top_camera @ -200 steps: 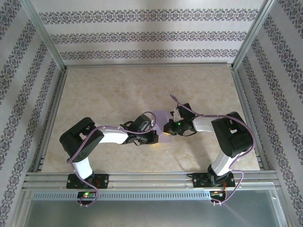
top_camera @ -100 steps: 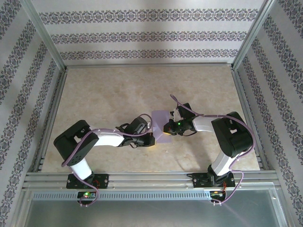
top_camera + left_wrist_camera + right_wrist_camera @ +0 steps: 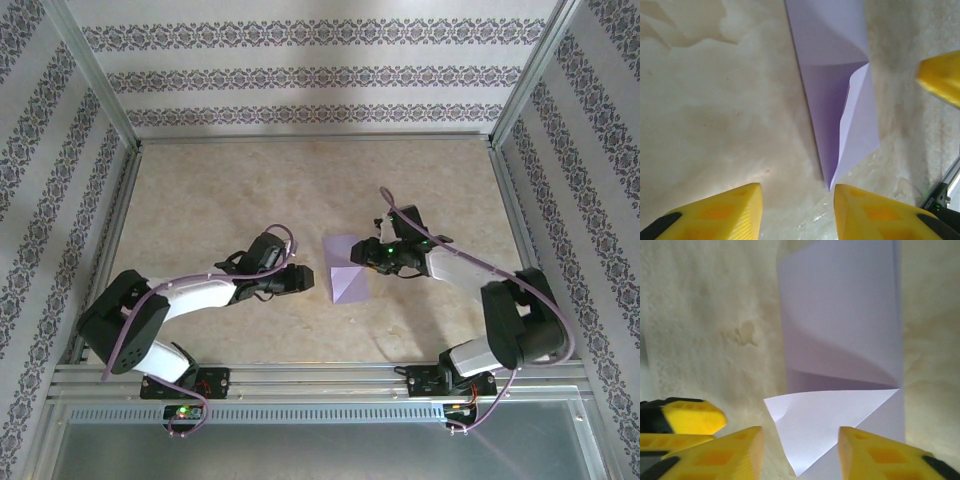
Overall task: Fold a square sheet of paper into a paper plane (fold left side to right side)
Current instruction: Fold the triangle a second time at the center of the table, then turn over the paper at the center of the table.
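- Fingers [image 3: 720, 215] of the left gripper [image 3: 306, 281] stand apart and empty, at 9 o'clock of the folded lavender sheet [image 3: 346, 272].
- Sheet lies mid-table, one flap slightly raised.
- Right gripper [image 3: 361, 256] at 3 o'clock, fingers [image 3: 880, 452] parted; the sheet's corner between them is cut off, contact unclear.
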